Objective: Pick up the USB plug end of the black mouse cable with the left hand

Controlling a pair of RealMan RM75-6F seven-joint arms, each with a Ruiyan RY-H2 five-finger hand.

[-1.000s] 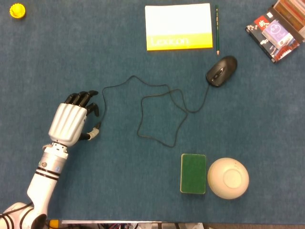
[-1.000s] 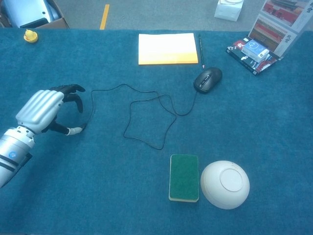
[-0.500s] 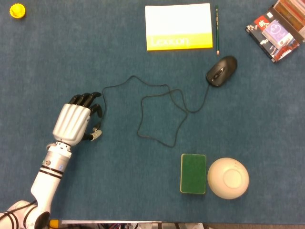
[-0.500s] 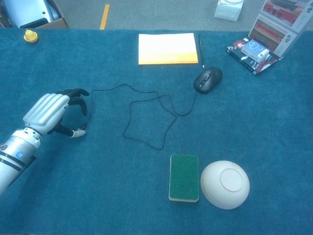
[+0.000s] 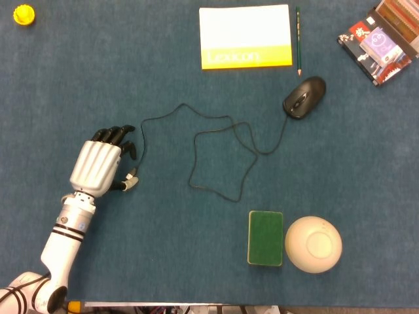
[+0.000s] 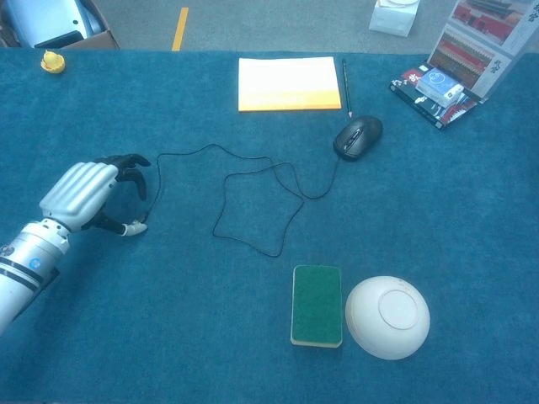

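The black mouse [image 5: 304, 97] [image 6: 358, 136] lies at the back right, and its thin black cable [image 5: 216, 157] [image 6: 253, 206] loops across the blue mat toward the left. The silver USB plug end [image 5: 133, 176] [image 6: 133, 227] lies on the mat at the cable's left end. My left hand [image 5: 99, 167] [image 6: 80, 194] is right beside it, back upward, with its dark fingers [image 5: 118, 136] curled just left of the cable. The thumb tip touches the plug from the left, and a gap shows between thumb and fingers. My right hand is out of both views.
A green sponge [image 5: 265, 237] and an upturned white bowl [image 5: 313, 244] sit at the front right. A yellow-and-white pad [image 5: 245, 36] and a pencil [image 5: 298, 39] lie at the back, with a box of items [image 5: 380, 42] at the back right and a yellow cap [image 5: 24, 14] at the back left.
The left hand crept toward the plug, then eased slightly back. Its fingers are curled as before, and the plug is still beside the thumb.
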